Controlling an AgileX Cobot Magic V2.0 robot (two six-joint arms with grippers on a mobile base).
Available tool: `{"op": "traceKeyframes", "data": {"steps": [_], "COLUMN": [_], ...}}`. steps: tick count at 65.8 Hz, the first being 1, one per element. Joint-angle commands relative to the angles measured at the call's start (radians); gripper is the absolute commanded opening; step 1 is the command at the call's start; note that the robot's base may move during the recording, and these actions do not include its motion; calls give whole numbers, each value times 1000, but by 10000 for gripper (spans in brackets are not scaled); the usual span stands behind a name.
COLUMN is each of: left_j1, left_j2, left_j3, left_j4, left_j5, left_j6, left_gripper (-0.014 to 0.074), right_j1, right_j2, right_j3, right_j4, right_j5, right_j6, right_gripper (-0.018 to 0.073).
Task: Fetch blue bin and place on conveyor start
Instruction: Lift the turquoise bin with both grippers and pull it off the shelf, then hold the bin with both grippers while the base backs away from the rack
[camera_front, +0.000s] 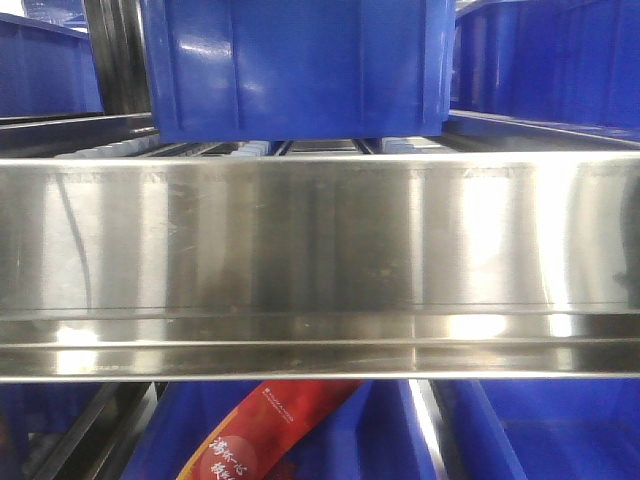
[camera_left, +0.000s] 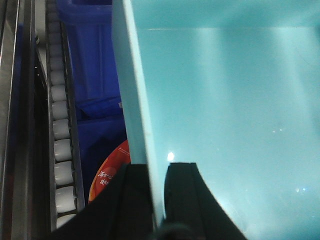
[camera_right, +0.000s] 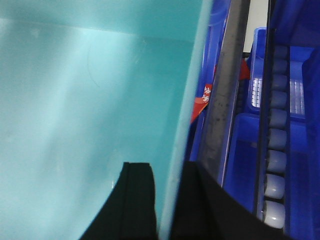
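Observation:
The blue bin (camera_left: 225, 115), a pale turquoise tub with smooth walls, fills most of the left wrist view, and it fills the left part of the right wrist view (camera_right: 90, 100). My left gripper (camera_left: 157, 172) is shut on the blue bin's left wall, one black finger (camera_left: 135, 195) outside and one inside. My right gripper (camera_right: 167, 172) is shut on its right wall, one finger (camera_right: 135, 200) inside and one outside. The conveyor start is out of view. Neither the bin nor the grippers show in the front view.
A shiny stainless-steel shelf rail (camera_front: 320, 260) spans the front view close ahead. Dark royal-blue bins (camera_front: 300, 60) stand above and below it. A red packet (camera_front: 260, 430) lies in a lower bin. White roller tracks (camera_left: 62, 130) run beside the tub on both sides (camera_right: 275, 165).

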Motion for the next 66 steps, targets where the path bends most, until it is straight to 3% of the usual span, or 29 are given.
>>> {"op": "traceKeyframes", "data": {"steps": [1,39,66], "left_j1": [0,0,0], "left_j2": [-12,-12,-12], "left_j3": [-10,-10,-10], "left_j4": [22,22,22], "left_j5": [-23,-25,-261], "left_j6": [13,13,13], "left_gripper": [-111,-111,-111], "right_j1": [-2,-2,-2], "right_j2": [-17,-17,-17], "right_j3": [-11,-11,-11], "right_j4": [-20,-20,-20], "right_j5": [-38,-38,-74], "right_j6": [-24,-24,-24], "right_gripper": [-151,-151,-151]}}
